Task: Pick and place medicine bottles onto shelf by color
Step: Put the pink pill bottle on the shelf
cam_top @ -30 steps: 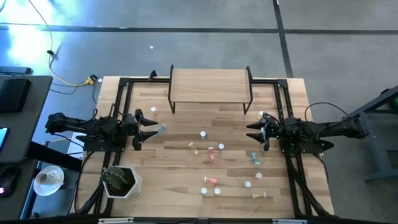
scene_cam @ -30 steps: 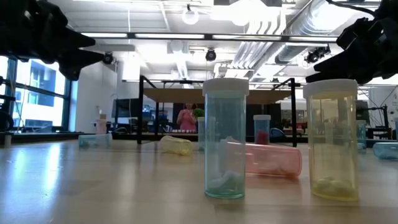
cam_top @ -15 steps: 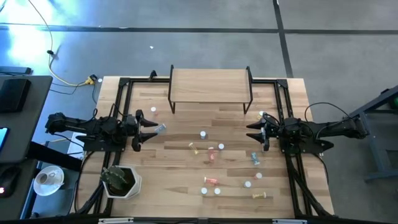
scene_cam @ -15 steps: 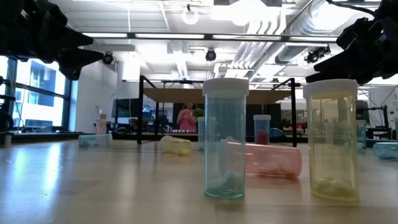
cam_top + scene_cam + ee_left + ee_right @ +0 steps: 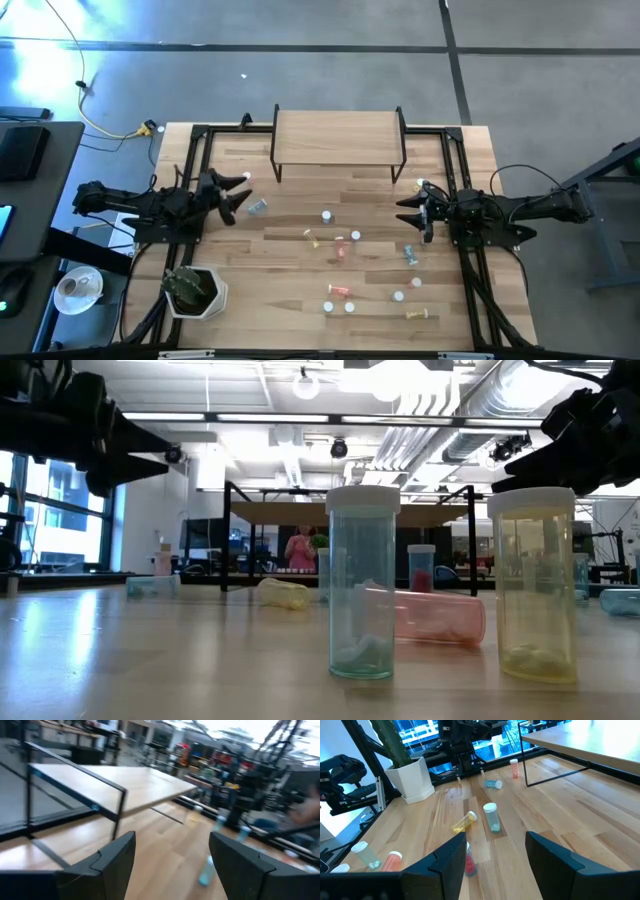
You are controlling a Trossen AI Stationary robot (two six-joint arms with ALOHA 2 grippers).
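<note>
**Sorting barely begun: left claw spread over a fallen blue bottle**

The left claw is hovering spread and empty just beside a small blue white-capped bottle lying on the wooden table. The right claw is waiting spread, empty. The raised light-wood shelf is standing bare; other bottles are scattered mid-table. Next, I'd judge, it needs lowering and pinching.

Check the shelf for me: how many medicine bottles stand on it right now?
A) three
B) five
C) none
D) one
C: in the high view the shelf top is bare wood, and the medicine bottles lie scattered on the tabletop in front of it.
</note>
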